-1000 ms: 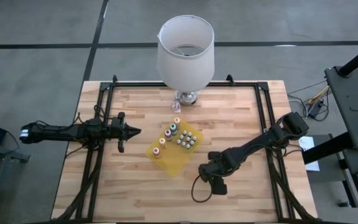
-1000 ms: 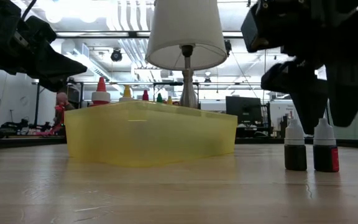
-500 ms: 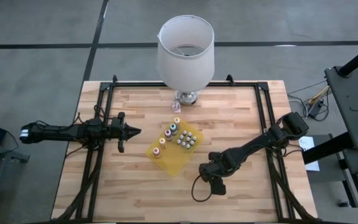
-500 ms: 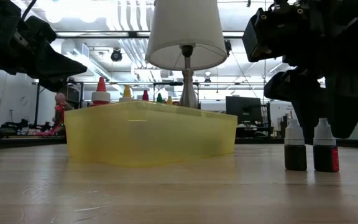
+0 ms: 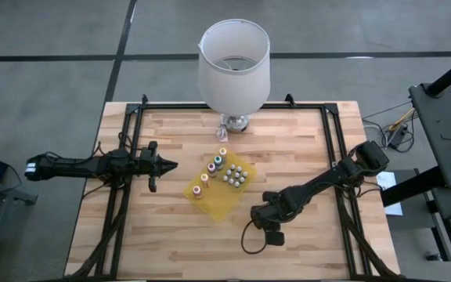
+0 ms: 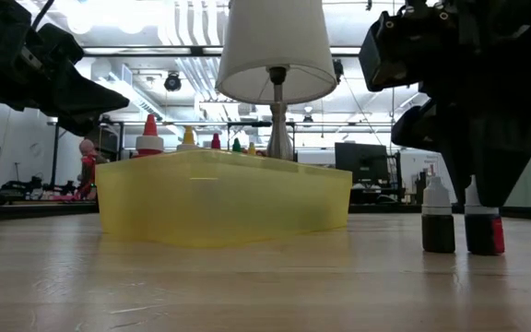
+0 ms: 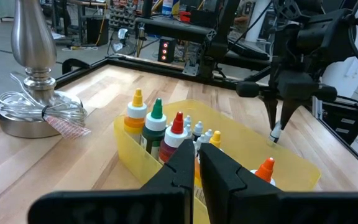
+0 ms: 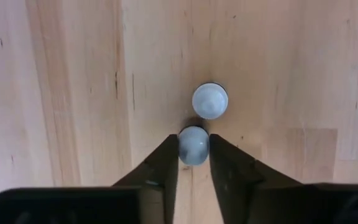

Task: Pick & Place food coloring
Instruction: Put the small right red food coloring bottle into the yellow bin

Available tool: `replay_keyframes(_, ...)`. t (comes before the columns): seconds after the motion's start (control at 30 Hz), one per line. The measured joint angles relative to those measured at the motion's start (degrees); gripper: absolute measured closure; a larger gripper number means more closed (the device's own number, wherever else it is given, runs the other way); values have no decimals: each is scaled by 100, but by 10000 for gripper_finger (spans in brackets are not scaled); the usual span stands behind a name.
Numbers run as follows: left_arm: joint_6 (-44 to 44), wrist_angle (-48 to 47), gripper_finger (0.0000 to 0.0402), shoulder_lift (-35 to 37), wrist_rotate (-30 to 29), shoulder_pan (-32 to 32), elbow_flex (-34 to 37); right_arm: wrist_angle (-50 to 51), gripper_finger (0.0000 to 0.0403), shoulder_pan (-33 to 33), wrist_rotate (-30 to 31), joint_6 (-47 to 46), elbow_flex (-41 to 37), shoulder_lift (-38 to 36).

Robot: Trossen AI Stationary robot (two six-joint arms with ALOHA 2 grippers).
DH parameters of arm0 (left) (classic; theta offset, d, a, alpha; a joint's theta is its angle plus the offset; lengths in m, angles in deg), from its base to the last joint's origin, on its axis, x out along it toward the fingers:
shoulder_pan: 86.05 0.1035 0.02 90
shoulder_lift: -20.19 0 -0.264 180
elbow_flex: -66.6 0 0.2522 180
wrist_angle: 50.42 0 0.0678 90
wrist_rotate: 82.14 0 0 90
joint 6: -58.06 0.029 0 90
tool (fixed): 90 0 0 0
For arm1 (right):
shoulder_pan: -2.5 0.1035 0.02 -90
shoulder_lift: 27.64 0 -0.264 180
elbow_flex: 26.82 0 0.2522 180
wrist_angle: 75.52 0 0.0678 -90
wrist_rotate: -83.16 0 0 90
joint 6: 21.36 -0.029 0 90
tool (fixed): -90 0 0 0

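Observation:
Two small dark food coloring bottles with white caps stand side by side on the bare wood, right of the yellow tray. My right gripper points steeply down over them and is shut on one bottle. The other bottle stands free on its base just beside it. In the high view my right gripper hides both. Several more bottles with coloured caps stand upright in the tray. My left gripper hovers shut left of the tray, holding nothing. My right gripper pinches the bottle's white cap between its two fingers, one on either side. The fingers come from above, pointing steeply down. The bottle stands upright with its base on the table, its dark body showing below the fingers.
A table lamp with a white shade stands at the far edge behind the tray, its metal base wrapped with cord. Black frame rails run along the table's left and right sides. Bare wood lies toward the near edge.
My right gripper's fingers have closed from wide apart onto the cap of one of the two bottles on the wood. The bottle still stands upright in the same spot, and its cap is now hidden in the low view.

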Motion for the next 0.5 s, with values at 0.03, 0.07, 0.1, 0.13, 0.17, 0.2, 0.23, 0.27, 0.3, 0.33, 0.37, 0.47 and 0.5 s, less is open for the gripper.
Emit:
replay_keyframes(0.03, -1, 0, 401, 2, -1, 0, 1, -2, 340, 0, 0, -2, 2, 0)
replay_keyframes(0.07, 0, 0, 401, 0, 1, 0, 0, -2, 348, -2, 0, -1, 5, 0)
replay_keyframes(0.1, -1, 0, 401, 2, 0, 0, -1, 19, 354, -2, 0, -2, 22, 0)
replay_keyframes(0.13, 0, 0, 401, 2, 0, 0, -1, 57, 358, -2, 0, -2, 49, 0)
replay_keyframes(0.17, -1, 0, 401, 0, 1, 0, 0, 127, 361, -2, 0, 0, 84, 2)
replay_keyframes(0.2, -1, 0, 401, 0, 1, 0, -1, 199, 361, -2, -2, 0, 114, 4)
replay_keyframes(0.23, 0, 0, 401, 0, 1, 0, 0, 312, 361, -2, -2, 0, 161, 4)
replay_keyframes(0.27, 1, 0, 401, 1, 1, 0, -1, 437, 360, -4, -4, 0, 221, 4)
replay_keyframes(0.3, 1, 0, 401, 2, 1, 0, -1, 598, 358, -9, -6, -2, 287, 4)
replay_keyframes(0.33, 0, 0, 401, 0, 0, 0, -1, 809, 356, -11, -11, -1, 367, 4)
replay_keyframes(0.37, -1, 0, 401, 0, 0, 0, 1, 1046, 355, -13, -12, -1, 443, 4)
replay_keyframes(0.47, 1, 0, 401, 0, 1, 0, -1, 1711, 355, -13, -11, 7, 720, 4)
replay_keyframes(0.5, 0, 0, 401, 1, 0, 0, -1, 1916, 356, -17, -11, 14, 834, 4)
